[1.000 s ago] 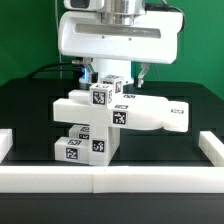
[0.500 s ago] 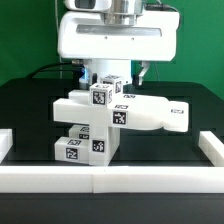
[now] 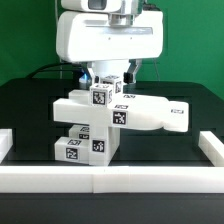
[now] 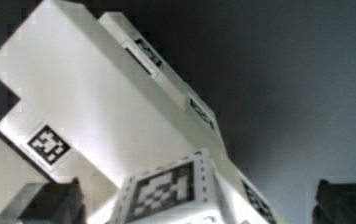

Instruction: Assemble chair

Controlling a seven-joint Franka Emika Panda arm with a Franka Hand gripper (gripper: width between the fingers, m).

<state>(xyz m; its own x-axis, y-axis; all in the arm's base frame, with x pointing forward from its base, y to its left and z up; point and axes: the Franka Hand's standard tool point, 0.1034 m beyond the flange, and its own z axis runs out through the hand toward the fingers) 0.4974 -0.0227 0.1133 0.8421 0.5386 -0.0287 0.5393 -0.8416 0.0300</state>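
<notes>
White plastic everywhere you look: the chair sits partly built in the middle of the black surface, a stack of blocky pieces with black-and-white tag stickers facing us. A long bar reaches out toward the exterior view's right, ending in a tagged tip, while a small tagged block stands on top of the stack and more tagged blocks sit low at the front. Right above it hangs the big glossy white gripper, its body filling the upper part of the exterior view, its jaws spread wide apart and holding nothing; the fingers come down just behind the top block, and I can't tell from here whether they touch it. From the wrist view, the chair runs away as a long pale slab with tags along its edge, and the dark fingertips show at either side, well apart. A low white border rail frames the front of the surface, with green wall behind.
</notes>
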